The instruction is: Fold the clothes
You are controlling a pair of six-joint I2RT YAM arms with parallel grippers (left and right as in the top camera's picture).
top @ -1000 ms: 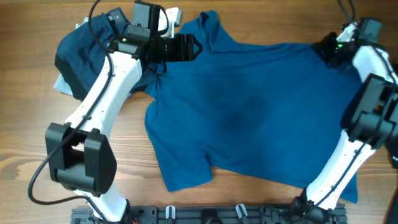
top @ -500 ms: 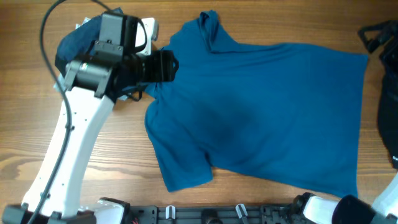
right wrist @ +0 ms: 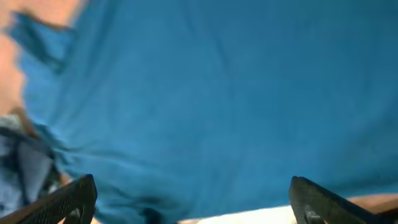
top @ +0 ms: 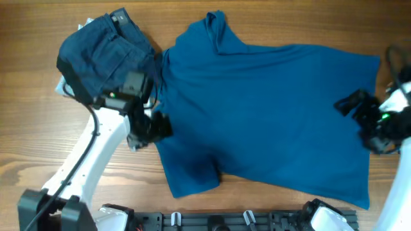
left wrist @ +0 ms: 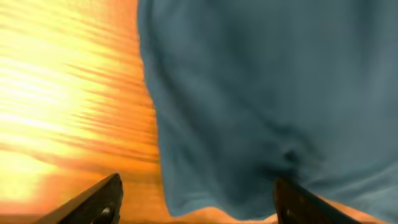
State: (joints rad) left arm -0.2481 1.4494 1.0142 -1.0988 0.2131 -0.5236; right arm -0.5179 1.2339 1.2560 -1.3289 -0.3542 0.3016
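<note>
T-shirt (top: 270, 122) cloth lies under both pairs of fingers. The left fingers (top: 160, 126) are spread wide with nothing between them. They sit at the shirt's left edge just above the lower sleeve, with bare wood open on their outer side. The right fingers (top: 347, 102) are also wide and empty, over the cloth near the straight right hem. The shirt is soft, matte teal and lightly wrinkled, spread flat across the middle of the wood-grain bench (top: 38, 141). Dark denim jeans (top: 103, 54) lie bunched against its upper-left edge.
</note>
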